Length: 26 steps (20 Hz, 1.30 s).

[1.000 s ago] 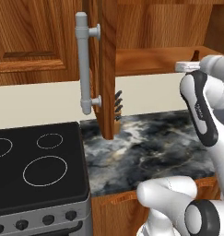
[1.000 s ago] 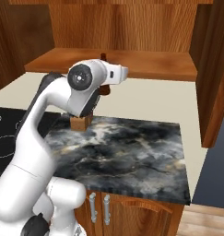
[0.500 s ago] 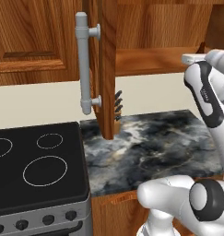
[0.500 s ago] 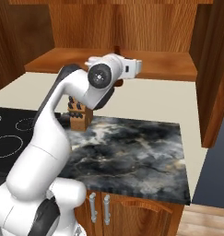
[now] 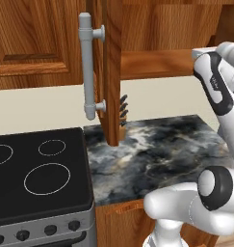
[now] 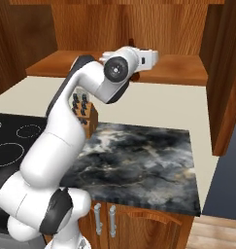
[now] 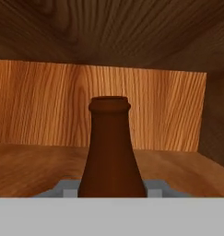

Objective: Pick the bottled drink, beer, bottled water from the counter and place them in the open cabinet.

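The open cabinet [image 6: 177, 68], a reddish-brown wooden wall unit with a flat shelf, takes up the upper part of both base views, and its door [image 5: 111, 72] swings toward the left base camera, carrying a long grey bar handle [image 5: 87, 67]. Below it lies the counter [image 6: 139, 160], a black, grey and white marbled slab, with the black stovetop [image 5: 36, 173] beside it and a knife block [image 6: 84, 115] standing at the counter's back edge. The white arm reaches up so that the gripper [image 6: 130, 44] is level with the cabinet shelf, in front of the opening. In the hand view a brown glass bottle [image 7: 111, 147] stands upright between the jaws, which are closed narrowly on it, the neck rising straight up the centre of the frame against the cabinet's wooden back wall. The bottle shows only its neck and open, lipped mouth; its body and any label are cut off below the frame, so it cannot be told whether this is the beer or the bottled drink. Whether the bottle's base touches the shelf cannot be told. In the right base view the wrist hides the fingers, and the bottle shows only as a small dark tip above the hand.
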Tool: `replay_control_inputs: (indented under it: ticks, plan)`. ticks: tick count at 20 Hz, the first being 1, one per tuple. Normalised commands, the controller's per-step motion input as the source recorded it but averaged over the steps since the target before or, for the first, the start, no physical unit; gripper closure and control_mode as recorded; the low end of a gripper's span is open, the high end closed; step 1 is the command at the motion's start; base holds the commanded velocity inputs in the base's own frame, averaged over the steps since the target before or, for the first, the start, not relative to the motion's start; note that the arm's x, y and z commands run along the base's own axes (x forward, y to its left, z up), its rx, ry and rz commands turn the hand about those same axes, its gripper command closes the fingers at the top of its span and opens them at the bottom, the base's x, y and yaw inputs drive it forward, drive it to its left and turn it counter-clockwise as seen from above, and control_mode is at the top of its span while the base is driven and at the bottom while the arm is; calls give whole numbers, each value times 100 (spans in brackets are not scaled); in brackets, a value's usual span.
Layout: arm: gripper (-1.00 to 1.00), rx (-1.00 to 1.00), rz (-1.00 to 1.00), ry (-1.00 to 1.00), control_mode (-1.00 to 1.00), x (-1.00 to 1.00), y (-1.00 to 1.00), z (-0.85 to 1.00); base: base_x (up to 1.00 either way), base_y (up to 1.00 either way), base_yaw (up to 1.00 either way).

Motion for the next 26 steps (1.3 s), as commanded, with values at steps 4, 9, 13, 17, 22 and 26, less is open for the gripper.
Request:
replay_control_inputs:
  ticks: [4, 9, 13, 17, 22, 26]
  plan:
    - [100, -12, 0, 0, -100, 31, -14, 14, 0, 0, 0]
    - [100, -7, 0, 0, -100, 45, -4, 0, 0, 0, 0]
    - [100, 1, 0, 6, -100, 43, 0, 0, 0, 0, 0]
    - [100, 10, 0, 11, -100, 41, 0, 0, 0, 0, 0]
    - [100, 5, 0, 4, -100, 42, -3, -1, 0, 0, 0]
    - [100, 0, 0, 0, -100, 48, -2, -10, 0, 0, 0]
